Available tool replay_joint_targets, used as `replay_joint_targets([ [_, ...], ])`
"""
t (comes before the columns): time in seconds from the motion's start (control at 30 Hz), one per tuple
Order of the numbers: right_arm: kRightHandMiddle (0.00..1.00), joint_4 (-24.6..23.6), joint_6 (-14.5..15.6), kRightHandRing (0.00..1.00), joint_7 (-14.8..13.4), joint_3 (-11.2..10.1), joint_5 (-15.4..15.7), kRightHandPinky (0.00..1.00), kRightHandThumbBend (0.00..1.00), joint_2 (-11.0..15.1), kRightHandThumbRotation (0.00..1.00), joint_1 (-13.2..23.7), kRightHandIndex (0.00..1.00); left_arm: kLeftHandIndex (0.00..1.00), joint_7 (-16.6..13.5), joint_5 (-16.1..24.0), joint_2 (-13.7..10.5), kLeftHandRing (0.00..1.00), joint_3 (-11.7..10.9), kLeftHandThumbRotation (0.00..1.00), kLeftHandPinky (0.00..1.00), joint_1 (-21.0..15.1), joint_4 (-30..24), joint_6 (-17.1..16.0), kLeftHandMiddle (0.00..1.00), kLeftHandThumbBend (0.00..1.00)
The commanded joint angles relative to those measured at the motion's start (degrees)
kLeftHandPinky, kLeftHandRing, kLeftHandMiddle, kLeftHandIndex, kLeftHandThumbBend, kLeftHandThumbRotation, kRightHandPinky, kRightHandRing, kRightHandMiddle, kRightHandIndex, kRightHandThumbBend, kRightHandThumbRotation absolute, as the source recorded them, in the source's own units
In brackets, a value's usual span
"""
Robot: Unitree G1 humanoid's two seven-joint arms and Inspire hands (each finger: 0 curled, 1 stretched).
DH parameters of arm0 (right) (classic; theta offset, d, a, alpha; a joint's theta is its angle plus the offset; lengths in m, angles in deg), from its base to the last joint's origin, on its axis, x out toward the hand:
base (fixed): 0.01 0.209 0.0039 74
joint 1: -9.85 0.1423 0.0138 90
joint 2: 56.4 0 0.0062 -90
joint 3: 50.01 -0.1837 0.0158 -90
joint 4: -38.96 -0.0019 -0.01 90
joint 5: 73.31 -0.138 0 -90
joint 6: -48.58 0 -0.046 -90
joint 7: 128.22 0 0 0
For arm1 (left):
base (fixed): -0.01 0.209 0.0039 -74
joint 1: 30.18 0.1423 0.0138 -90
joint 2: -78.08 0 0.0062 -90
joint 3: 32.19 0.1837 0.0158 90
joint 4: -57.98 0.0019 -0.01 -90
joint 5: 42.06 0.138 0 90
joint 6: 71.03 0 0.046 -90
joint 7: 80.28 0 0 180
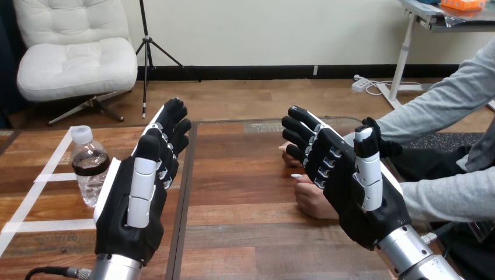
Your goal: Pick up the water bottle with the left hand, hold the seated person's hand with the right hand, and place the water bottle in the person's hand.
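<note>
The clear plastic, white-capped water bottle (89,166) stands upright, cap up, beside my left hand (137,198). That hand and my right hand (350,186) are spread wide, empty.

**Bottle and person's hands: state at this moment**

Water bottle (89,166): clear plastic, white cap, dark band round the upper body. It stands upright on the wooden table (245,192) at the left, among white tape lines (55,176). It is just beside the left hand (131,216); contact cannot be told.

Nearer person's hand (314,199): rests on the table right of centre, fingers curled in, partly hidden behind the right hand (350,192).

Farther person's hand (288,153): a sliver shows past the right hand's fingers.
</note>
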Motion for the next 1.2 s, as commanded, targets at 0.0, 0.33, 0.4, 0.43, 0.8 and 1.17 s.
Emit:
replay_joint_targets([
  [0.0,0.94,-2.8,-0.8,0.97,0.3,-0.5,-0.5,1.00,0.91,0.4,1.00,3.3,0.93,0.92,0.3,-0.7,-0.1,0.94,-0.1,0.96,0.96,-2.6,-2.5,0.1,0.95,0.77],
  [0.33,0.95,-2.5,-1.1,0.97,0.6,-0.6,-0.4,1.00,0.92,0.5,1.00,3.4,0.93,0.92,0.3,-0.3,-0.2,0.94,-0.1,0.97,0.96,-2.7,-2.5,-0.2,0.94,0.77],
  [0.4,0.95,-2.5,-1.0,0.97,0.7,-0.6,-0.4,1.00,0.92,0.5,1.00,3.4,0.93,0.92,0.4,-0.4,-0.3,0.94,-0.1,0.97,0.96,-2.7,-2.5,-0.2,0.94,0.77],
  [0.43,0.95,-2.5,-1.0,0.97,0.6,-0.6,-0.4,1.00,0.92,0.5,1.00,3.4,0.93,0.92,0.5,-0.5,-0.3,0.94,-0.1,0.97,0.96,-2.7,-2.5,-0.1,0.94,0.77],
  [0.8,0.95,-2.0,-1.4,0.97,1.0,-0.8,-0.4,1.00,0.91,0.5,1.00,3.6,0.93,0.93,0.7,-0.8,-0.2,0.95,-0.2,0.96,0.97,-2.8,-2.3,0.1,0.95,0.77],
  [1.17,0.94,-2.2,-1.3,0.97,1.1,-0.8,-0.3,1.00,0.91,0.4,1.00,3.6,0.93,0.93,0.7,-0.9,0.0,0.94,-0.4,0.96,0.96,-2.9,-2.1,-0.3,0.95,0.77],
])
